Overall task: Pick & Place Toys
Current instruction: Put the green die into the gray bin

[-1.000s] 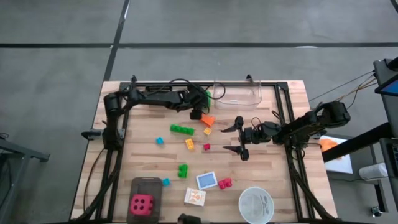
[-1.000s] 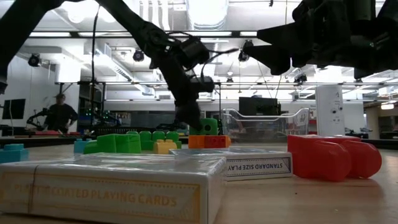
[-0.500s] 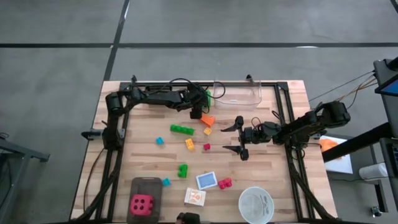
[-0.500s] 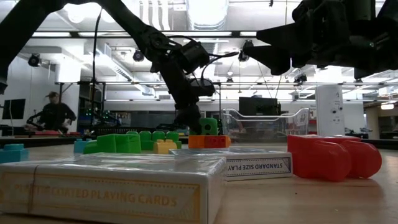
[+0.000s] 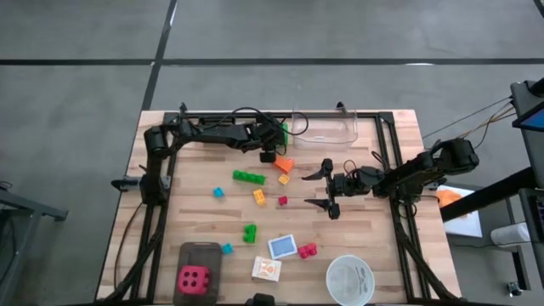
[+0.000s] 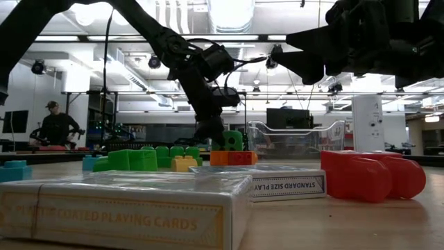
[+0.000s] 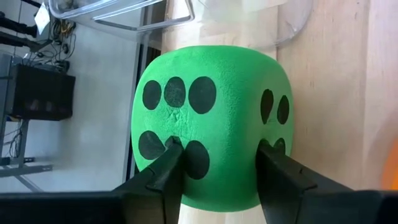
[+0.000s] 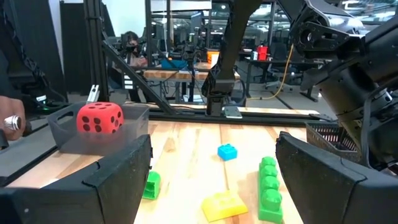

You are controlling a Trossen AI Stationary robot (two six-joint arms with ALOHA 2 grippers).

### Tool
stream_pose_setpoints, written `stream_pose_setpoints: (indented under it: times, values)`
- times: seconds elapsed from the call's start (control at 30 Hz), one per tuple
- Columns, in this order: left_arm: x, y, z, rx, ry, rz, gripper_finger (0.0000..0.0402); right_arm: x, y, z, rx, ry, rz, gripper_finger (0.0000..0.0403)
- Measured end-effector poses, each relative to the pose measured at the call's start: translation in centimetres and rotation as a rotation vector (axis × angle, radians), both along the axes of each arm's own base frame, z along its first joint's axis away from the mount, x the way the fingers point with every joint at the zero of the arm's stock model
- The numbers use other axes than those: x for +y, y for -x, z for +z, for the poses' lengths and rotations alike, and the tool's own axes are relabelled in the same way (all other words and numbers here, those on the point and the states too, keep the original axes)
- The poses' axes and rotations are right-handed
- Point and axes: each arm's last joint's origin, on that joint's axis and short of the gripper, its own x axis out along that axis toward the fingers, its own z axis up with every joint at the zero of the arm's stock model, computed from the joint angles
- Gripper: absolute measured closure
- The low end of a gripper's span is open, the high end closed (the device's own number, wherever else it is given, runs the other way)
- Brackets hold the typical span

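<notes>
1. The green die (image 7: 208,121) sits on the table (image 5: 195,204) near its far edge, just beside the clear tub (image 5: 325,127) and close to an orange brick (image 5: 284,164).
2. The left gripper (image 7: 217,168) is at the die. In the left wrist view its two dark fingers (image 7: 163,171) lie against the die's dotted faces, one on either side, pinching it. The die rests on the wood.
3. In the low view the die (image 6: 232,141) shows above the orange brick (image 6: 232,157), with the left arm coming down onto it from above.
4. The right gripper (image 5: 328,189) hovers over the middle of the table, well apart from the die, fingers spread wide and holding nothing.
5. Loose toys on the table: a green brick row (image 5: 248,177), a yellow brick (image 5: 259,196), a small red brick (image 5: 282,201), a second green brick (image 5: 249,232), two blue bricks (image 5: 218,192), and a red brick (image 5: 307,250).
6. Two card packs (image 5: 282,246) lie near the front edge.
7. The red die (image 5: 193,278) sits in a dark tray (image 5: 198,252) at the front left corner.
8. A white bowl (image 5: 350,279) stands at the front right.
9. A person (image 6: 54,128) is in the room beyond the table.
</notes>
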Motion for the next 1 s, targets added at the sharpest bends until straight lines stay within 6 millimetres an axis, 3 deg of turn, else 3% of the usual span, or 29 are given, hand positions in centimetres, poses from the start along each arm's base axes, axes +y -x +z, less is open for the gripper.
stream_pose_setpoints:
  times: [0.6, 1.0]
  values:
    - [-0.3, 0.3, -0.2, 0.042, 0.021, -0.018, 0.0255, 0.0, 0.0, -0.2, 0.016, -0.002, 0.001, 0.0069]
    - [-1.5, 2.2, 4.4, -0.126, 0.193, -0.032, 0.0268, 0.0, 0.0, -0.3, 0.028, -0.001, 0.001, 0.0069]
